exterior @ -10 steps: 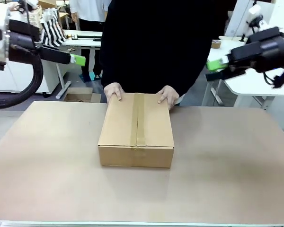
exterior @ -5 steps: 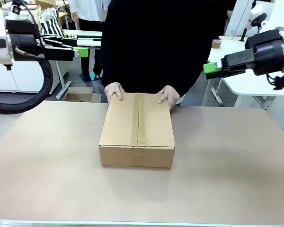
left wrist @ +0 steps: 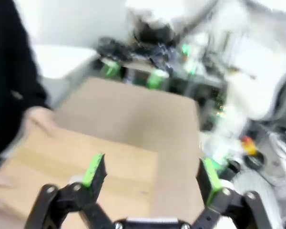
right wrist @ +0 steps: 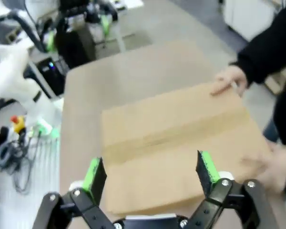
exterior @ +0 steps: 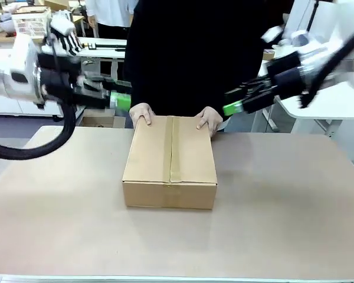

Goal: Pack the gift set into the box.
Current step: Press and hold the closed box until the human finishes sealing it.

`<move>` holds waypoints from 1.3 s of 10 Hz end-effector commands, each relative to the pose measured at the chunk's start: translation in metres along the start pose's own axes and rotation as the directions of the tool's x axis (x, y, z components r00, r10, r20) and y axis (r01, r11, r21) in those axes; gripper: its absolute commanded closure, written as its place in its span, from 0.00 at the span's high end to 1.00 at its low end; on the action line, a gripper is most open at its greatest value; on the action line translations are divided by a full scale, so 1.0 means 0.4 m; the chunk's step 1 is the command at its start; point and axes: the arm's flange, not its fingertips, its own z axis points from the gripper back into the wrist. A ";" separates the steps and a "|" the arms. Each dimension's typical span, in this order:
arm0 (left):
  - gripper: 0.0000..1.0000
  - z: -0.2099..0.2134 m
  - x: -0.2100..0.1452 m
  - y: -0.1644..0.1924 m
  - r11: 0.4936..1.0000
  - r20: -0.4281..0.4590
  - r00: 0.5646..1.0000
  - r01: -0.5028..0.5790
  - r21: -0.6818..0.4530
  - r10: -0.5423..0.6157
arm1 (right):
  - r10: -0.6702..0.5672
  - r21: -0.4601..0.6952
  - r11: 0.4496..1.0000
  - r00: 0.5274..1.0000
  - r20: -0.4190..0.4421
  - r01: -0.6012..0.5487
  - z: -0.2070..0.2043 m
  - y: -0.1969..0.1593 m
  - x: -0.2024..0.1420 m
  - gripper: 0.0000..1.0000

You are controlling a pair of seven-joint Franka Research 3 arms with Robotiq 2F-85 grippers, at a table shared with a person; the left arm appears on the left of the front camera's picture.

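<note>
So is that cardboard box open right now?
No, the cardboard box has its top flaps shut, with tape running along the middle seam.

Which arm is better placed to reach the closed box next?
Probably right: the right gripper looks down with the box centred between its open jaws, while the left gripper sees it off to one side. Close call.

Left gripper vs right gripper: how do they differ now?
The left gripper reaches from the left, tilting gently down, tip near the far left corner of the box; the right gripper reaches from the right, sloping more steeply, tip near the far right corner. Both are open, empty, clear of the box.
</note>
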 end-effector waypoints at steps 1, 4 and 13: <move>1.00 -0.020 -0.071 0.039 0.991 -0.174 0.981 0.067 -0.118 -0.087 | 0.139 0.134 0.977 0.970 0.200 -0.168 -0.131 -0.086 -0.084 1.00; 1.00 -0.103 -0.157 0.051 0.980 -0.249 0.962 0.151 0.129 -0.115 | -0.068 0.102 0.992 0.991 -0.119 0.080 -0.219 -0.042 -0.136 1.00; 1.00 -0.172 -0.253 0.155 0.981 -0.275 0.944 0.193 0.020 -0.180 | 0.061 0.183 0.981 0.996 0.067 -0.072 -0.337 -0.081 -0.296 1.00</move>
